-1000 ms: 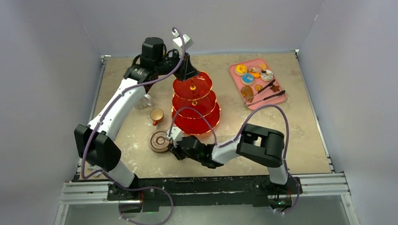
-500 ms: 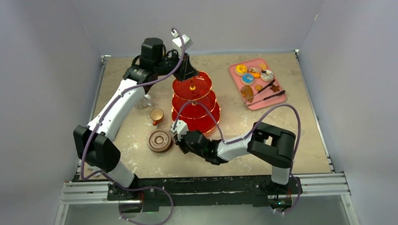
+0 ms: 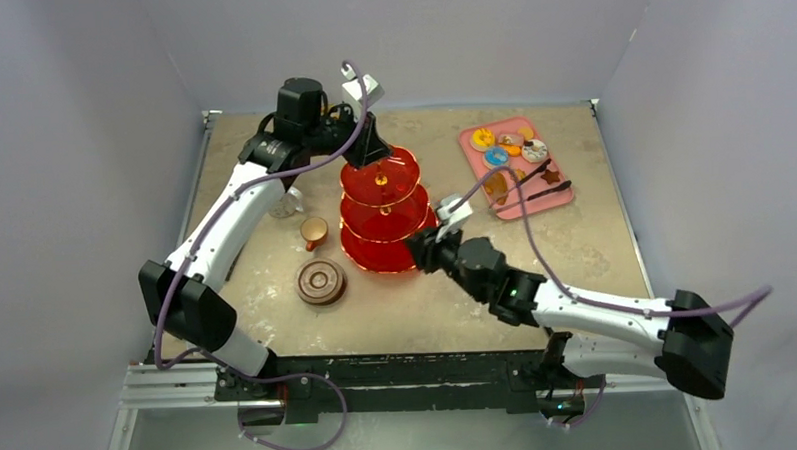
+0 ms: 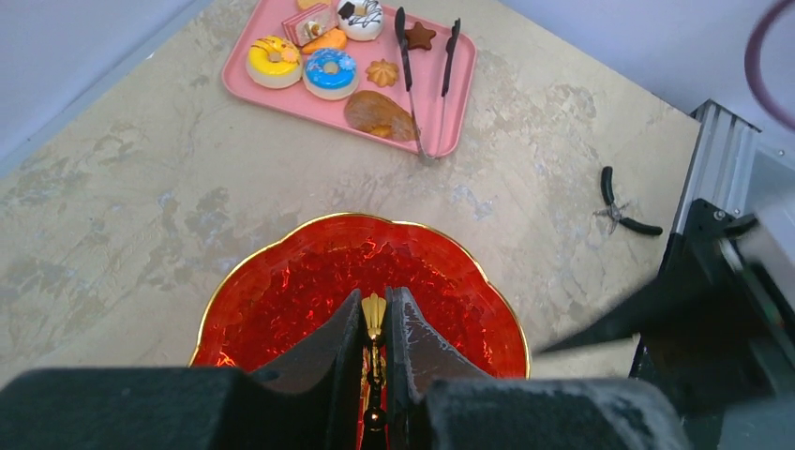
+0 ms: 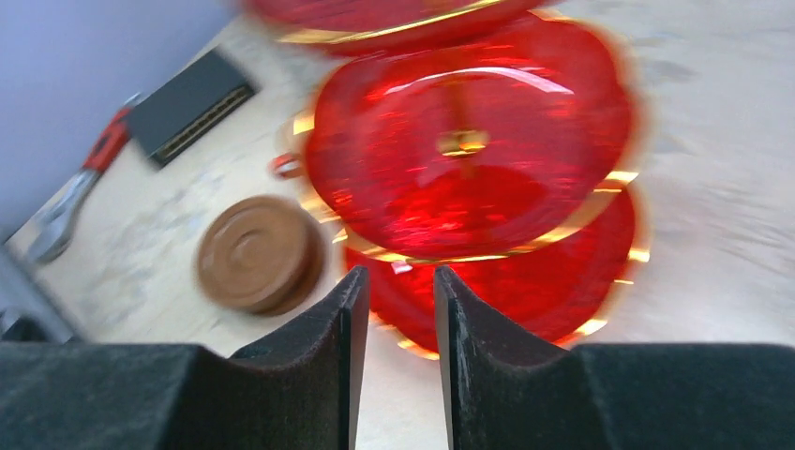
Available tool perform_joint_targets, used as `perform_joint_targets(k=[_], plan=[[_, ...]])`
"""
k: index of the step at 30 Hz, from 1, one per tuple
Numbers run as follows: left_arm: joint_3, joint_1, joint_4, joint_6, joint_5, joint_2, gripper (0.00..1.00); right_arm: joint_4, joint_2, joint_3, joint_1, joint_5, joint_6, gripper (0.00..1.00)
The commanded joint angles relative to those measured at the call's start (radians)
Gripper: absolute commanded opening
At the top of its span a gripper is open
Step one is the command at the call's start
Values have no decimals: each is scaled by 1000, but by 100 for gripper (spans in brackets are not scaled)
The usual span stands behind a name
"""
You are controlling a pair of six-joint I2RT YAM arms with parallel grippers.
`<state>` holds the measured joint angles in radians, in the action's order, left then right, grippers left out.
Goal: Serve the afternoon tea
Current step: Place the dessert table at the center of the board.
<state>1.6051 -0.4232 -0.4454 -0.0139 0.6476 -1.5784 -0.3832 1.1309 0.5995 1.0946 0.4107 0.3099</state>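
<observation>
Three-tier stand (image 3: 382, 214) at mid-table, gripped at its top.

Right wrist view smeared by blur; white mug (image 3: 292, 203) largely hidden behind the left arm; lower tiers cut off in the left wrist view. Stand red, translucent, gold-rimmed; left gripper (image 4: 375, 323) clamped on the gold handle (image 4: 373, 306); right gripper (image 5: 394, 281) at the lowest tier's edge, jaws slightly parted, nothing between them; contact with the rim cannot be told. Pastries (image 4: 328, 70) on the pink tray (image 4: 281, 101), far right; brown cup (image 3: 314, 231) and saucer (image 3: 321, 284) left of the stand.

I note the stand (image 3: 382, 211) central, cup (image 3: 314, 231) and saucer (image 3: 321, 283) left of it, saucer nearer me; tray (image 3: 474, 154) holding pastries (image 3: 496, 159) far right.
</observation>
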Motion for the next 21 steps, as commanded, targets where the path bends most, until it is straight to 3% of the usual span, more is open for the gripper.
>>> perform_joint_targets(k=[1,9,18,20,21], plan=[[-2,-2,-8,-66,8,85,0,124,-79,-39,-180,3,90,36],[-31,-2,-7,-41,48,103,0,120,78,162,-492,-75,35,38],[-75,-45,84,6,50,100,0,166,655,705,-686,-107,-89,33],[-72,-52,84,5,42,97,5,174,751,790,-712,-128,-111,32],[-71,-55,81,2,40,97,13,181,794,827,-724,-138,-118,32]])
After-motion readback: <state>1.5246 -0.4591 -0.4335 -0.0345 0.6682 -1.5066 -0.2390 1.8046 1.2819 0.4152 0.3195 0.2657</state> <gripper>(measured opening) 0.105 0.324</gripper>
